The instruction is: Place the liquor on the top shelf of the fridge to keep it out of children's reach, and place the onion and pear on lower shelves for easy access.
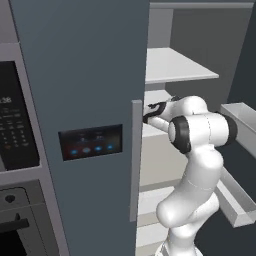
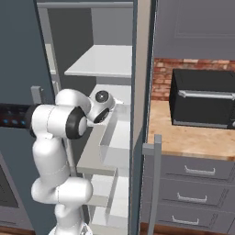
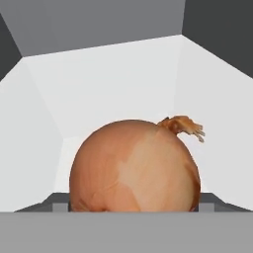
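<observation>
The onion (image 3: 134,165), brown-orange with a dry tuft at its top, sits close up between the fingertips (image 3: 58,202) in the hand view. My gripper (image 3: 133,206) is shut on it. Behind it lies the white floor of a lower shelf (image 3: 123,84), with white walls on both sides. In the left base view the gripper (image 1: 148,114) reaches into the open fridge (image 1: 80,75) just past the door edge, below the top shelf (image 1: 175,67). The right base view has the top shelf (image 2: 103,62) above my wrist. The liquor and the pear are out of view.
Black-fronted wall ovens (image 1: 15,125) stand left of the fridge. The open door's white bins (image 1: 240,200) jut out on the right, close to my elbow. Beyond the door, a black microwave (image 2: 202,98) rests on a wooden counter (image 2: 183,135) over grey drawers (image 2: 197,183).
</observation>
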